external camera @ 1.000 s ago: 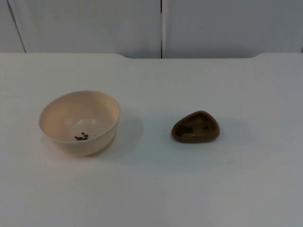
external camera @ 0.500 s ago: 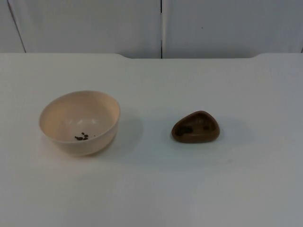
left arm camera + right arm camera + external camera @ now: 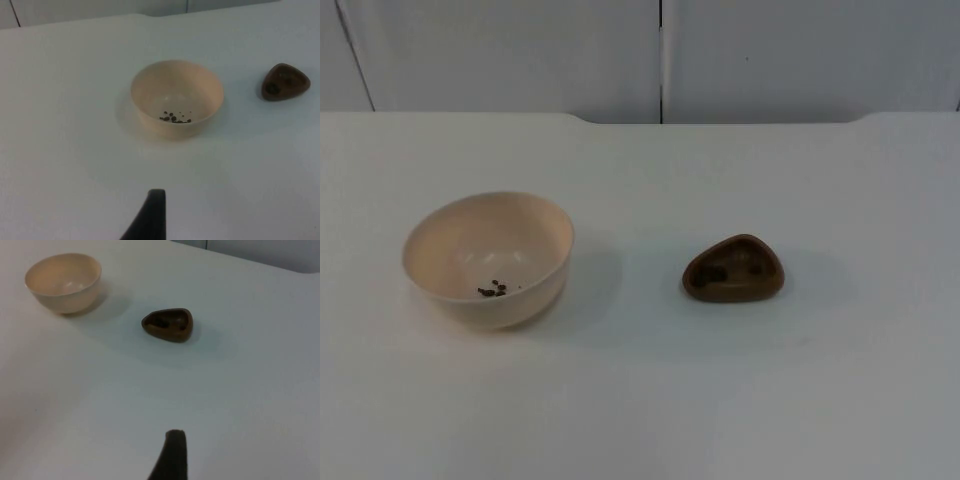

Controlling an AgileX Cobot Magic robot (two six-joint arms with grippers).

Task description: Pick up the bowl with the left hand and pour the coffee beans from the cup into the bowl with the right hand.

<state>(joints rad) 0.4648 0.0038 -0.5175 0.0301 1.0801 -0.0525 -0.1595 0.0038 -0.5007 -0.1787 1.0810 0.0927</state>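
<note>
A cream bowl (image 3: pixel 488 258) stands upright on the white table, left of centre, with a few dark coffee beans (image 3: pixel 492 290) in its bottom. To its right lies a small brown cup (image 3: pixel 733 268), rounded and triangular, dark inside. In the left wrist view the bowl (image 3: pixel 176 97) and its beans (image 3: pixel 175 119) are well ahead of my left gripper (image 3: pixel 152 215), which holds nothing. From the right wrist view the cup (image 3: pixel 167 324) sits some way ahead of my right gripper (image 3: pixel 172 455), and the bowl (image 3: pixel 63 280) is farther off. Both arms wait, drawn back from the objects.
The white table (image 3: pixel 650 400) ends at a grey partition wall (image 3: pixel 520 50) behind the objects. A dark vertical seam (image 3: pixel 661 60) runs down the wall. A hand's width of bare table separates bowl and cup.
</note>
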